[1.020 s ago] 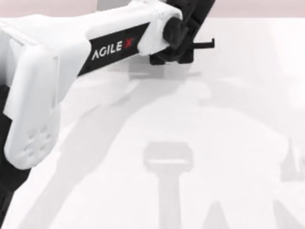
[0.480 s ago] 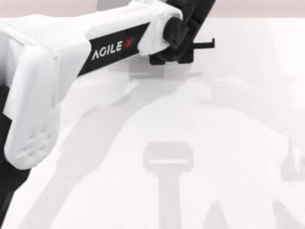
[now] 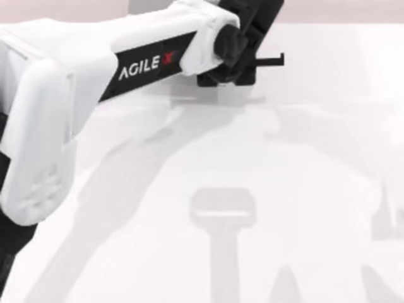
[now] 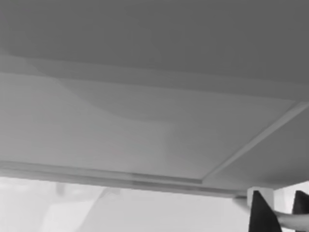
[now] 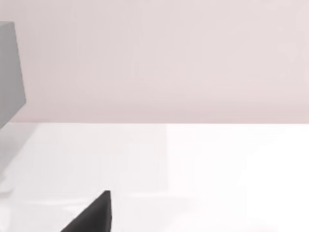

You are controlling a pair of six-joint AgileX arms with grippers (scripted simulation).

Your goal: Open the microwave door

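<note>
The microwave door (image 4: 145, 121) fills the left wrist view as a flat grey panel with a framed window. Its pale handle (image 4: 263, 194) sits at one edge. My left gripper (image 4: 281, 212) has its two dark fingertips (image 4: 260, 215) astride a pale bar of that handle and shut on it. From above, my left arm reaches across to the table's far middle, where the black left gripper (image 3: 249, 62) sits. A grey strip of the microwave (image 3: 148, 5) shows behind the arm, and its side (image 5: 9, 72) appears in the right wrist view. My right gripper is parked, with one fingertip (image 5: 96, 217) showing.
The white tabletop (image 3: 284, 177) carries only shadows of the arms. A pale pink wall (image 5: 169, 58) rises behind the table's far edge. My left arm's big white link (image 3: 44, 126) covers the left side of the top view.
The left arm's white link has shifted slightly to the left and down in the top view. The left gripper has barely moved at the far middle.
</note>
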